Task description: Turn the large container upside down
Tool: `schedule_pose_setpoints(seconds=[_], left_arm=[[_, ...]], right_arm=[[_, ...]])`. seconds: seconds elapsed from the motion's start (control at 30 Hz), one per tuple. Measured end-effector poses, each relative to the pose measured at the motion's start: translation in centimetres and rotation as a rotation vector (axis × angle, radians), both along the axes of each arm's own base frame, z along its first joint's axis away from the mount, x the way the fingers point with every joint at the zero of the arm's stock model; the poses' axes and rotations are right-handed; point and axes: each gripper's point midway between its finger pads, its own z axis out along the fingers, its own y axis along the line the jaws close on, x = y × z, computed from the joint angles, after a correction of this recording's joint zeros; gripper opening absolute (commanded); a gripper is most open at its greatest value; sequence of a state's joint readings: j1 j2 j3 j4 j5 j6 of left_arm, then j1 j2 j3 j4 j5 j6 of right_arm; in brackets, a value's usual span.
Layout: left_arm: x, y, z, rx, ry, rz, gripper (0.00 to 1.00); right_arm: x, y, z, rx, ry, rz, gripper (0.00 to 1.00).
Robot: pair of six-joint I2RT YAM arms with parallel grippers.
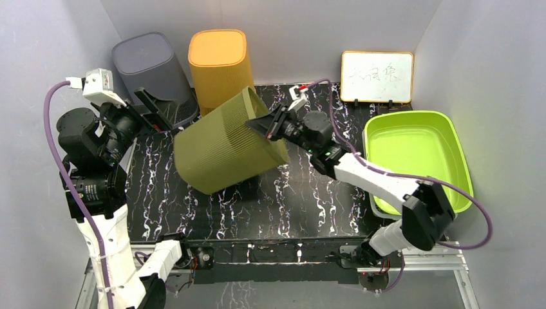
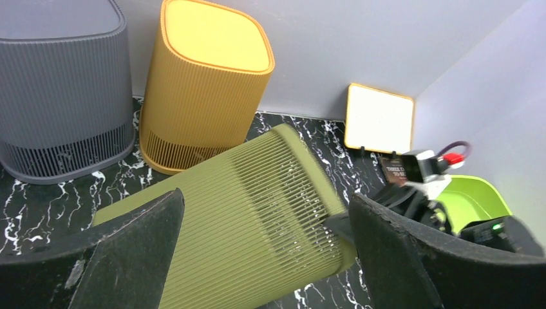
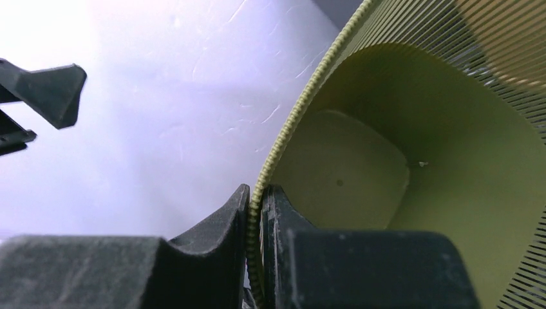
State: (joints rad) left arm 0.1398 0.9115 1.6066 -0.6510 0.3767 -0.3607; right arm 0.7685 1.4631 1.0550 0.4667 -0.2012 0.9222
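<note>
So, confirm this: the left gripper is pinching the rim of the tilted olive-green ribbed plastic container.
Wrong arm. The right gripper is pinching the rim of the tilted olive-green ribbed plastic container, as the right wrist view shows; the left gripper is open.

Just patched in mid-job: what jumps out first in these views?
The olive-green container dominates the centre, tipped well over with its open mouth toward the right gripper, which is shut on its rim. Behind it at the back left, a grey container and an orange container stand closed ends up. The left gripper is open at the left, apart from the olive one, and a lime tray lies at the right.
</note>
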Motion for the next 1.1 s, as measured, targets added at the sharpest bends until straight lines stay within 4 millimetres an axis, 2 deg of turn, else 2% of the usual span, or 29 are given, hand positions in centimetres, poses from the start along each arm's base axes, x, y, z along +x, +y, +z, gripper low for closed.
schedule_pose_setpoints(seconds=[0.23, 0.33, 0.53, 0.63, 0.7, 0.77, 0.87, 1.0, 1.1], left_arm=[[-1.0, -0.7, 1.1, -0.028, -0.036, -0.024, 0.98], [-1.3, -0.7, 1.5, -0.027, -0.047, -0.022, 0.98], [-1.5, -0.7, 2.0, -0.024, -0.061, -0.023, 0.98], [-1.5, -0.7, 2.0, -0.024, -0.059, -0.023, 0.98], [-1.4, -0.7, 1.9, -0.024, -0.058, -0.023, 0.98], [-1.3, -0.7, 1.9, -0.022, -0.056, -0.023, 0.98], [-1.1, -0.6, 2.2, -0.009, -0.053, -0.021, 0.98], [-0.7, -0.5, 2.8, 0.003, -0.063, -0.017, 0.98], [-0.6, -0.5, 2.8, 0.005, -0.06, -0.019, 0.98]], right_arm=[[-3.9, 6.4, -0.8, 0.099, -0.046, 0.114, 0.0], [-4.3, 8.3, -1.6, 0.182, -0.021, 0.145, 0.0], [-2.9, 9.9, -4.8, 0.35, 0.074, 0.14, 0.0], [-1.3, 11.1, -7.1, 0.447, 0.15, 0.135, 0.0], [-0.3, 12.3, -7.8, 0.526, 0.192, 0.156, 0.0], [0.5, 13.2, -7.8, 0.587, 0.211, 0.168, 0.0], [1.3, 13.5, -6.9, 0.646, 0.226, 0.167, 0.0], [1.6, 13.8, -5.3, 0.72, 0.266, 0.199, 0.0], [1.7, 14.1, -5.2, 0.767, 0.322, 0.221, 0.0]])
